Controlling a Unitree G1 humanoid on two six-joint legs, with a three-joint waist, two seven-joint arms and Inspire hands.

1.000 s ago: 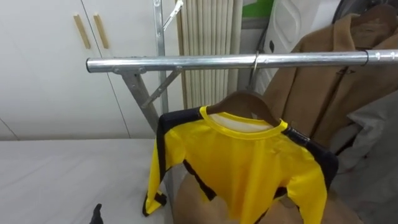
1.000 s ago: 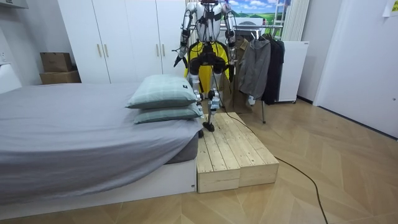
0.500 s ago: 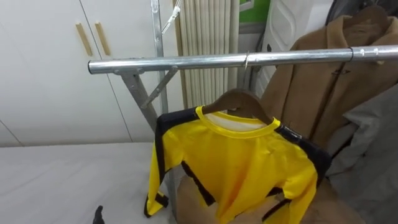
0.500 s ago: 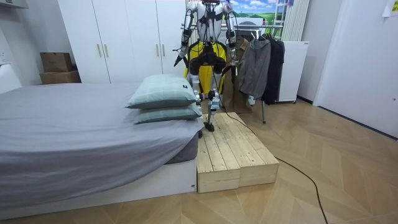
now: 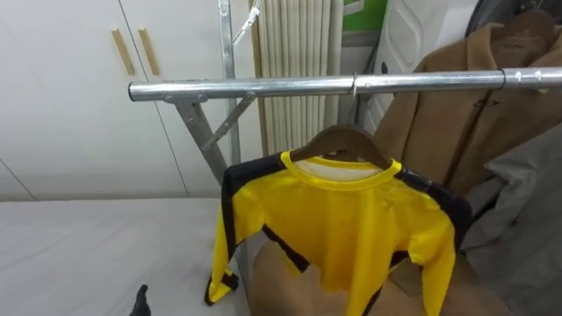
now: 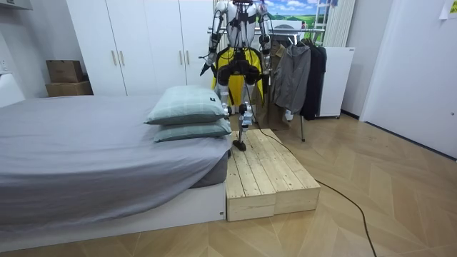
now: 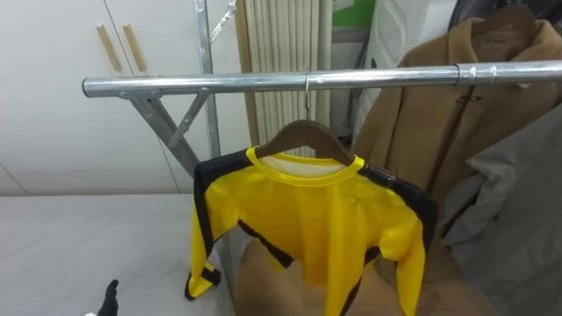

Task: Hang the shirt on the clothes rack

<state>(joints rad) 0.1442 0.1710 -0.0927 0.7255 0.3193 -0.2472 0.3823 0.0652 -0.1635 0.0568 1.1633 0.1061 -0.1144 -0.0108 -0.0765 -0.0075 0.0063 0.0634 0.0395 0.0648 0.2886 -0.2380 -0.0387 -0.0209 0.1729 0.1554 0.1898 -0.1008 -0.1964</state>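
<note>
Shirt (image 5: 351, 230) on hanger (image 5: 344, 140), hooked on rail (image 5: 263, 88), right edge near brown coat (image 5: 457, 114).

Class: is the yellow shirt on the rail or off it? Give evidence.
On. The hook of its wooden hanger sits over the metal rail; the shirt hangs below.

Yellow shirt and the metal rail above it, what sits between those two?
A wooden hanger: its shoulders carry the yellow shirt, and its hook goes up over the metal rail. Both eye views show it.
</note>
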